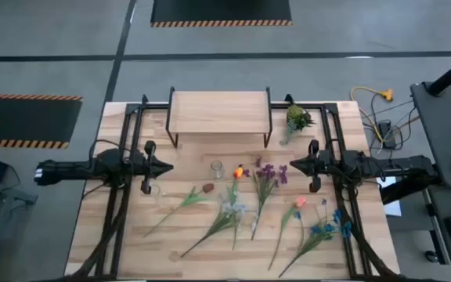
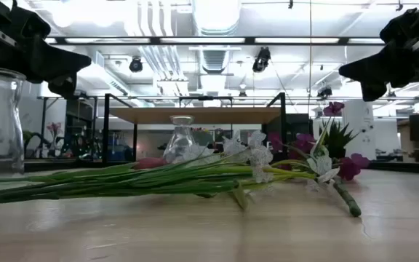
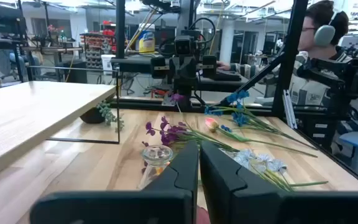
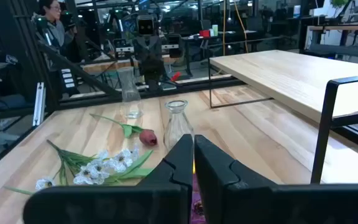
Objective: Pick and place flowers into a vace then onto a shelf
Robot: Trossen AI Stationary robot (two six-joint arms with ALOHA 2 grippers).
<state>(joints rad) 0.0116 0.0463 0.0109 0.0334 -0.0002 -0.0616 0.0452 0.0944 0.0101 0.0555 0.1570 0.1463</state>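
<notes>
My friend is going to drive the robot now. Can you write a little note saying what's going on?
Left gripper: shut, empty, raised over the table's left side.
Right gripper: shut, empty, raised over the right side.
Flowers: all loose on the table, in front of the shelf.
Two clear vases: one by the left gripper, one near the middle; both empty.
Shelf: bare on top.
Done: nothing yet.
Left: put flowers into a vase, then set it on the shelf.
</notes>
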